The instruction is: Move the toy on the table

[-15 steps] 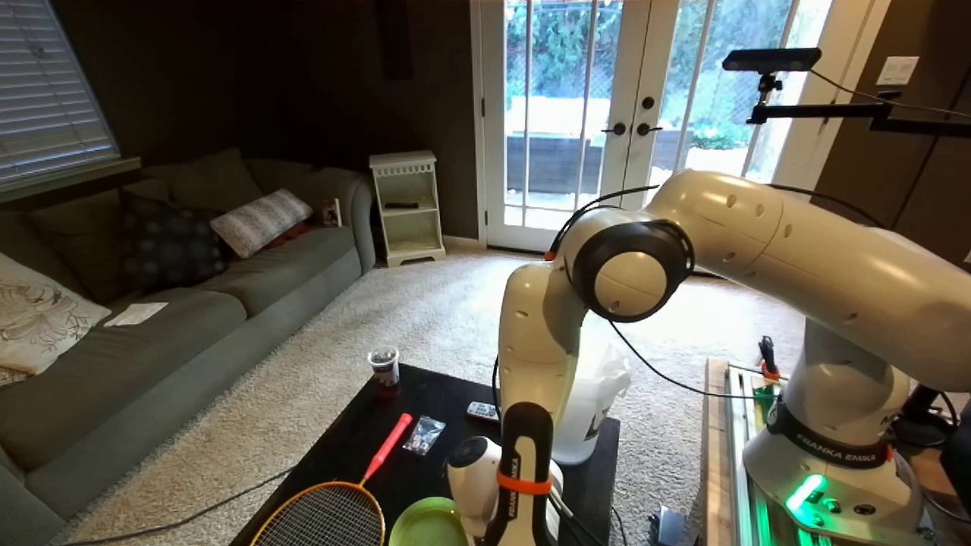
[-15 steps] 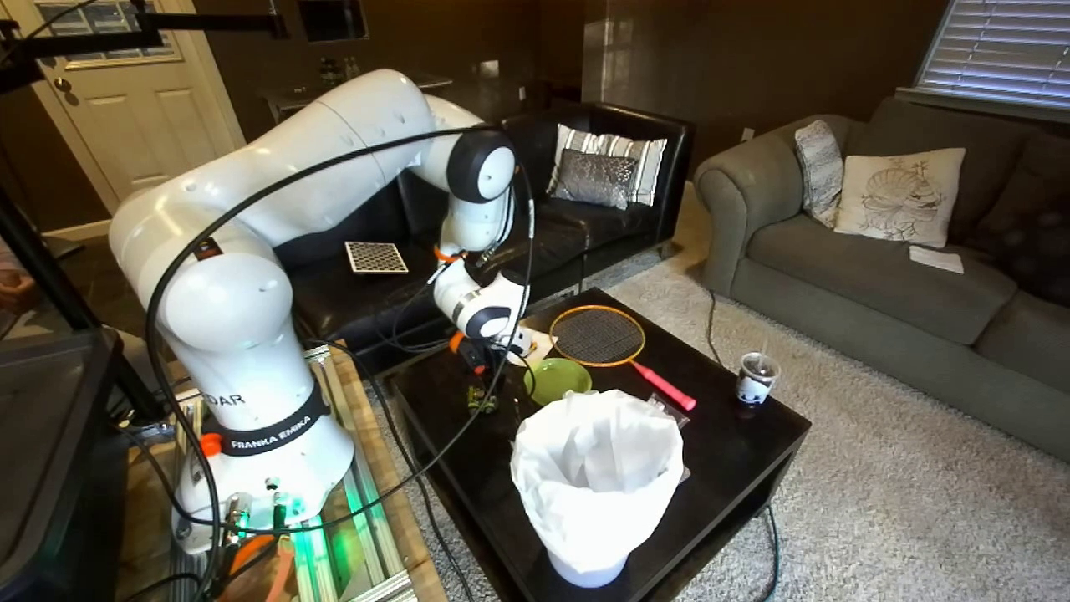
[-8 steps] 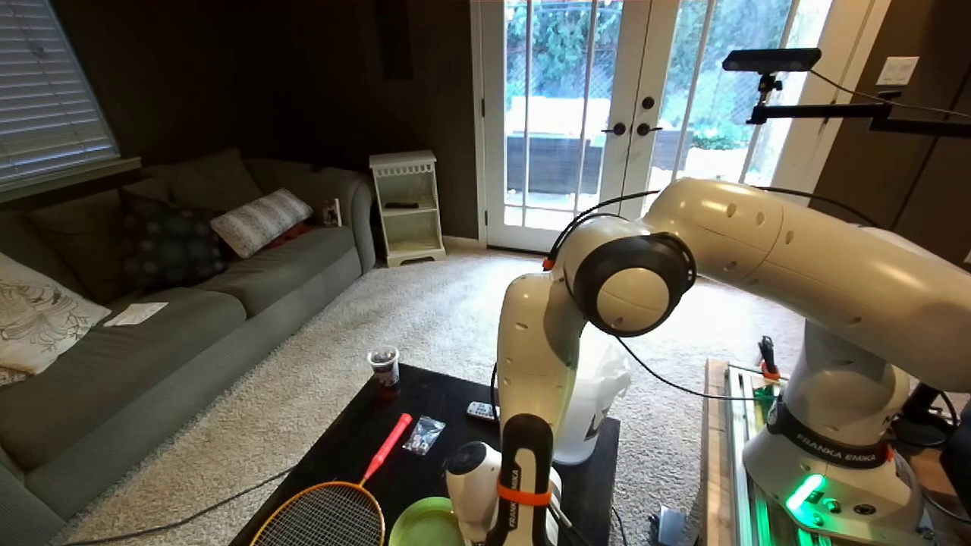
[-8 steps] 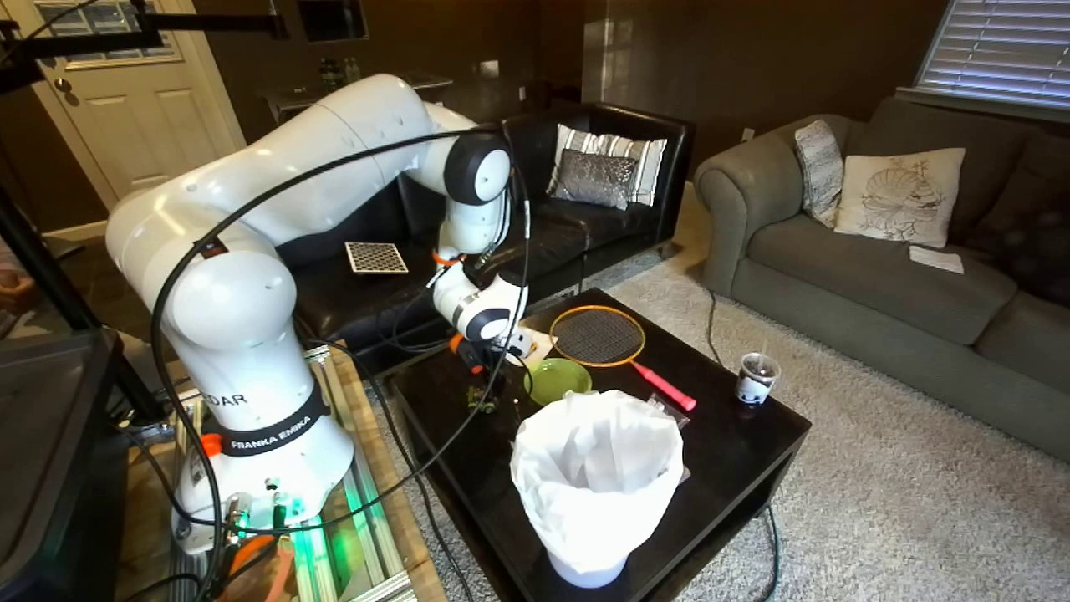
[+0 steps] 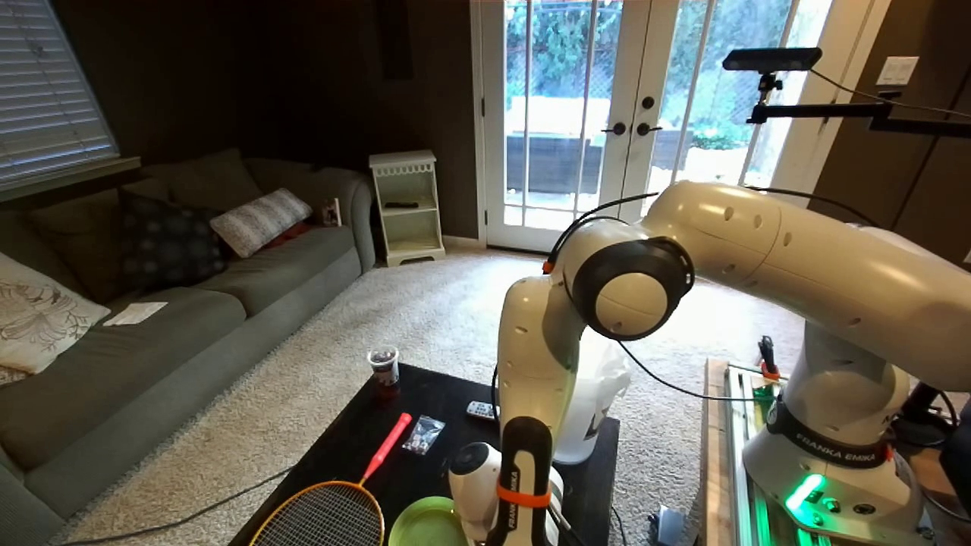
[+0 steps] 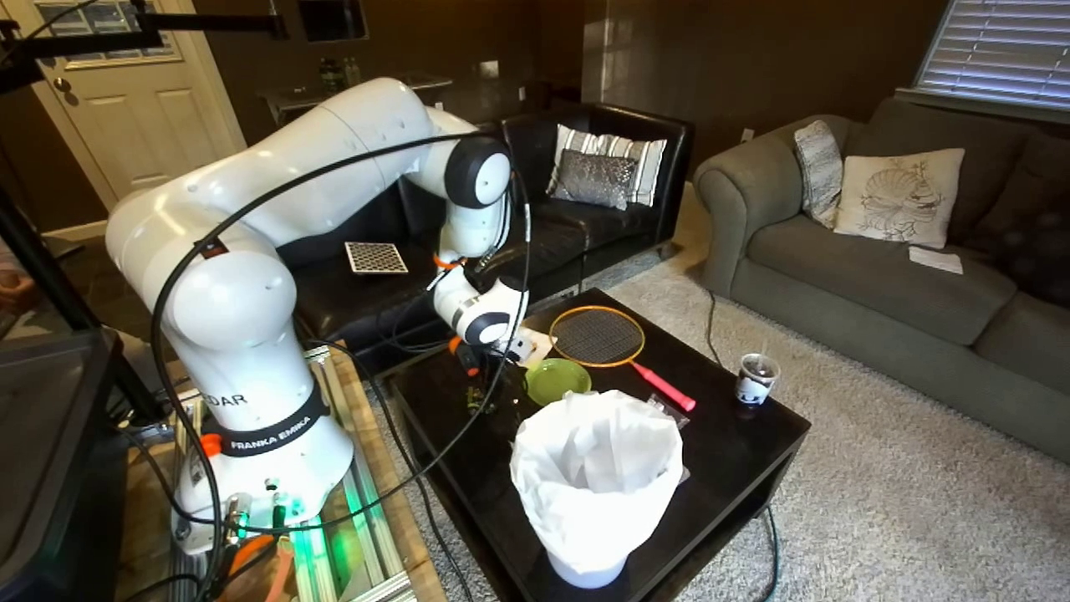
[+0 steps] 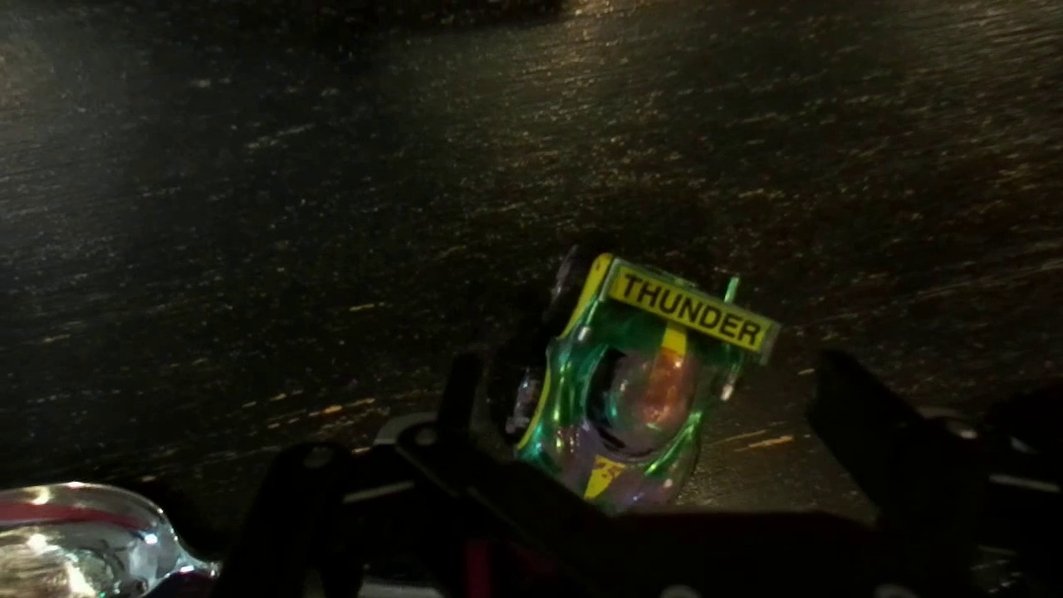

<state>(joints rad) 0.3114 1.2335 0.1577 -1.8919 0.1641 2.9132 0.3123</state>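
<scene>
One tabletop [image 6: 715, 468], black: you have a cup [image 6: 756, 381] near one corner, a white-lined bin [image 6: 598, 485] near another, and the strung head of a racket [image 6: 598, 336] near a third. Open room for moving: a black stretch between cup and bin, reaching the edge; a second along the bin's flank facing the robot base [image 6: 267, 451]; in your wrist view, a broad expanse beyond the lettered end of the toy car [image 7: 635, 394]. One toy car, green and see-through, lettered THUNDER on yellow: on the tabletop toward the robot base, near the bowl [image 6: 558, 380] but apart from it. One claw [image 7: 648, 371]: two fingers [image 7: 859, 415] spread, one on either side of the toy car, a gap plain to you on one flank; the other is too dark for you to tell. Remaining count: bowl, one, green; racket, one, pink-handled; cup, one; bin, one; remote [image 5: 482, 410], one, partly behind the arm [image 5: 535, 349]; clear packet [image 5: 424, 435], one, just beside the racket's handle; pale flat piece [image 6: 540, 348], one, partly hidden; shiny object [image 7: 83, 540], one, cut off at the wrist view's lower corner, its kind unclear.
</scene>
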